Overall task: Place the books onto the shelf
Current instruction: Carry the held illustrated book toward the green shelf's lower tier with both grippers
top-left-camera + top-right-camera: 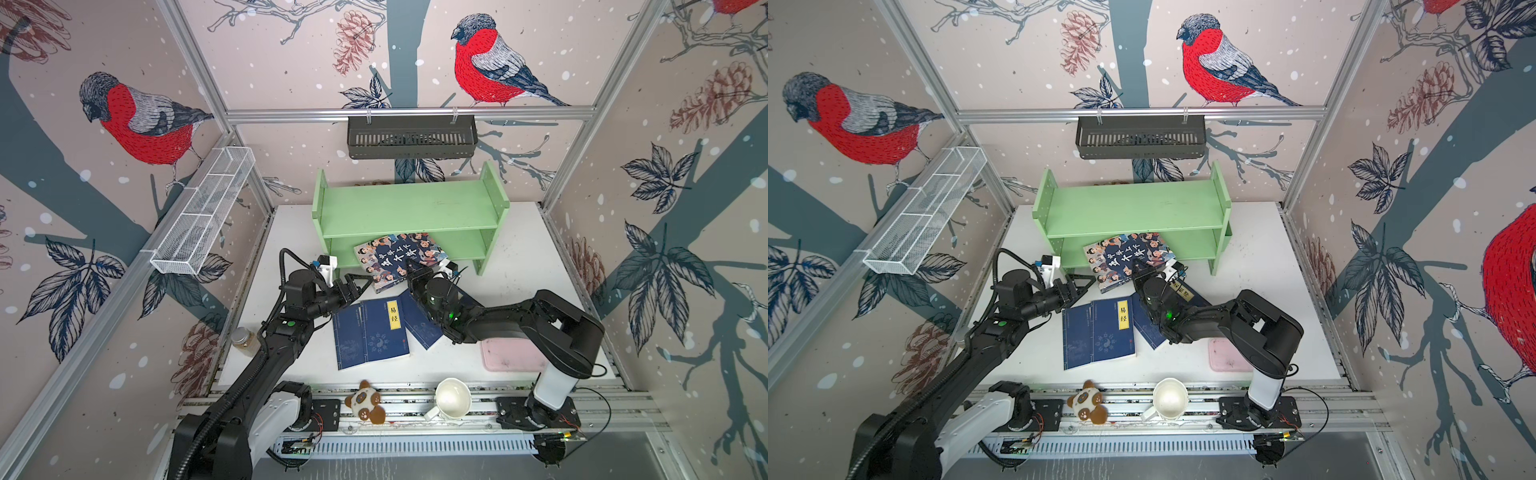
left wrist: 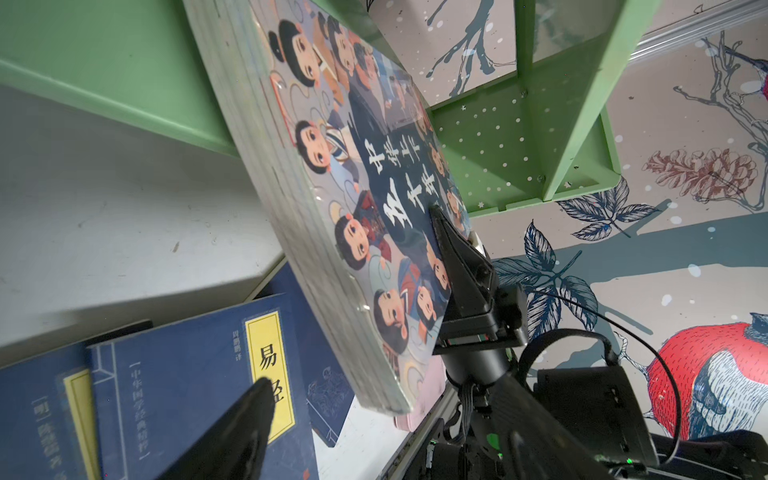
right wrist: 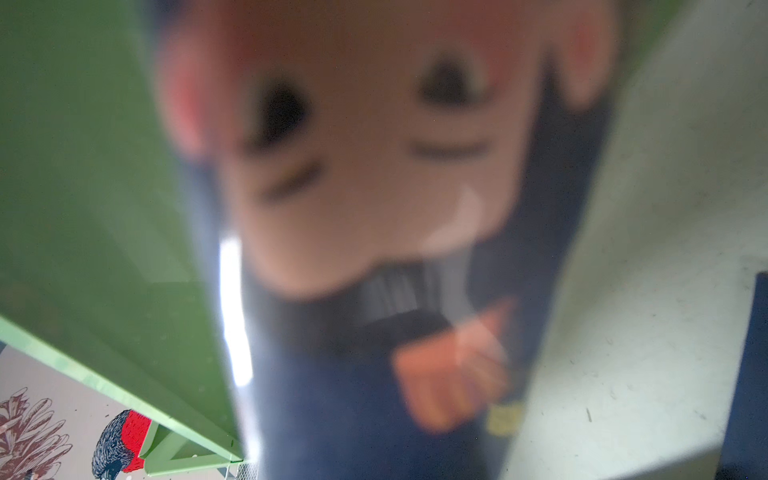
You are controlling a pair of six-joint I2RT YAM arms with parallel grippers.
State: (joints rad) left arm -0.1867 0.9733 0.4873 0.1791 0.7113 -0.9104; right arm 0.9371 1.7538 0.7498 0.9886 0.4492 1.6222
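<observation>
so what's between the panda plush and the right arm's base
A white mug sits on the rail between the panda plush and the arm's base, in both top views.

With the surface (image 1: pixel 519 266) as a clock face, 12 at the far side: the shelf (image 1: pixel 409 208) stands at 12. Just before its lower tier the large book (image 1: pixel 395 257) is held tilted, the right gripper (image 1: pixel 410 266) clamped on its 4 o'clock edge, the left gripper (image 1: pixel 360 286) just beside its 8 o'clock corner, apart from it. The small books (image 1: pixel 384 332) lie overlapping at the centre, under that book's near edge. A tray (image 1: pixel 511 353) lies at 4, a jar (image 1: pixel 243 336) stands at 8. On the front rail (image 1: pixel 407 412) a plush toy (image 1: pixel 365 403) lies at 6, a mug (image 1: pixel 453 399) at its 3 o'clock. A slotted basket (image 1: pixel 411 137) hangs above the shelf, a wire basket (image 1: pixel 203 212) at 10.
</observation>
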